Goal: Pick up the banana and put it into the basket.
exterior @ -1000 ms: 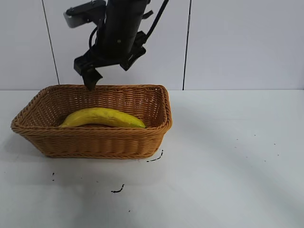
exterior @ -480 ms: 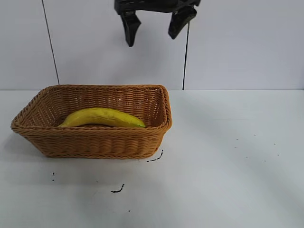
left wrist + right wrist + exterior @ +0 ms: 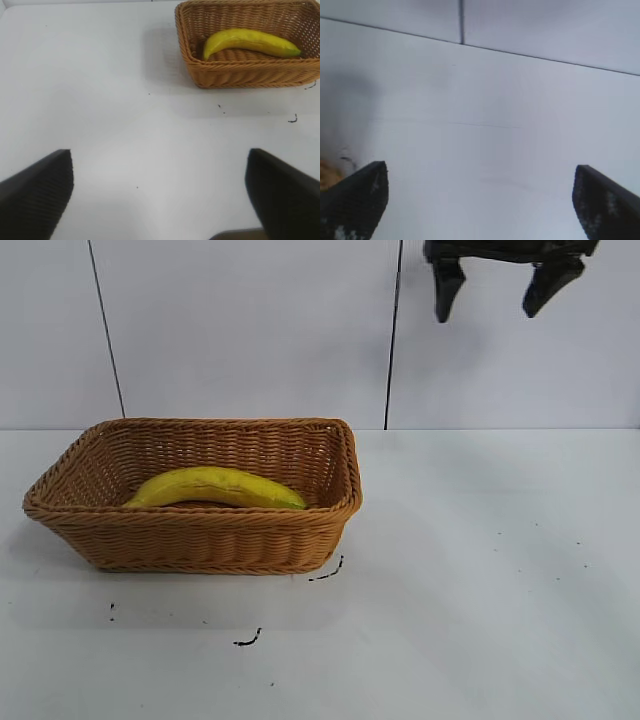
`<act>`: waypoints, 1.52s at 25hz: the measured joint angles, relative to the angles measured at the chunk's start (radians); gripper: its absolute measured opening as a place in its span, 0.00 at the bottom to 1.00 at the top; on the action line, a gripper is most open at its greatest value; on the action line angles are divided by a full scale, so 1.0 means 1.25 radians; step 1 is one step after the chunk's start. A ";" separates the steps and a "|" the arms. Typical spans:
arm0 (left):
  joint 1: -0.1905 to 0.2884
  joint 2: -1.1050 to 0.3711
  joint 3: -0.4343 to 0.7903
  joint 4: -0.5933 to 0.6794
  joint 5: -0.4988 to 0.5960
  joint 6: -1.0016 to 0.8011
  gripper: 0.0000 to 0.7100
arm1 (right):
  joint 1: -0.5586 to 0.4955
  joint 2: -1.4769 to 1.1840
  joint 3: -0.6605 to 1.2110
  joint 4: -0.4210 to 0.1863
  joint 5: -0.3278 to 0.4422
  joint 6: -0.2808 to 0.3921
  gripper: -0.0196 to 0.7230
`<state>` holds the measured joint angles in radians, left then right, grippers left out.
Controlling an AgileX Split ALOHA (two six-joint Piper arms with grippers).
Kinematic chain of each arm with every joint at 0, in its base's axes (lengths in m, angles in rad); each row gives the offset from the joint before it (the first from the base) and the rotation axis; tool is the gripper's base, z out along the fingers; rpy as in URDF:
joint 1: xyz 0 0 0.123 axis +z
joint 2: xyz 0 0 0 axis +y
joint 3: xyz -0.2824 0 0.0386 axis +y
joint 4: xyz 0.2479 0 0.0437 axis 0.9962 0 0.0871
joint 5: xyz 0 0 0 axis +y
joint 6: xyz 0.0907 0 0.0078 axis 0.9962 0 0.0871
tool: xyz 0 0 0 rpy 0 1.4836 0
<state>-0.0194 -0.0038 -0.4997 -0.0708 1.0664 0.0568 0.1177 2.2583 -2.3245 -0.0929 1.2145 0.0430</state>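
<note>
The yellow banana (image 3: 215, 487) lies inside the tan wicker basket (image 3: 200, 540) on the left half of the table. Both also show in the left wrist view, the banana (image 3: 250, 42) in the basket (image 3: 240, 75). My right gripper (image 3: 495, 290) is open and empty, high up against the back wall and to the right of the basket. In the right wrist view its gripper (image 3: 480, 200) frames bare table, with a sliver of the basket (image 3: 327, 172) at the edge. My left gripper (image 3: 160, 195) is open and empty, well away from the basket.
The white table (image 3: 480, 570) has small dark marks (image 3: 248, 640) in front of the basket. A white panelled wall with a dark seam (image 3: 392, 340) stands behind.
My right gripper has risen from the basket's back rim and swung to the right along the top, open and empty. The banana and basket have not moved.
</note>
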 joint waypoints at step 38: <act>0.000 0.000 0.000 0.000 0.000 0.000 0.98 | -0.054 -1.089 1.326 0.121 -0.098 -0.034 0.96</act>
<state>-0.0194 -0.0038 -0.4997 -0.0708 1.0664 0.0568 0.0497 0.8969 -0.6672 0.0582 1.0925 0.0000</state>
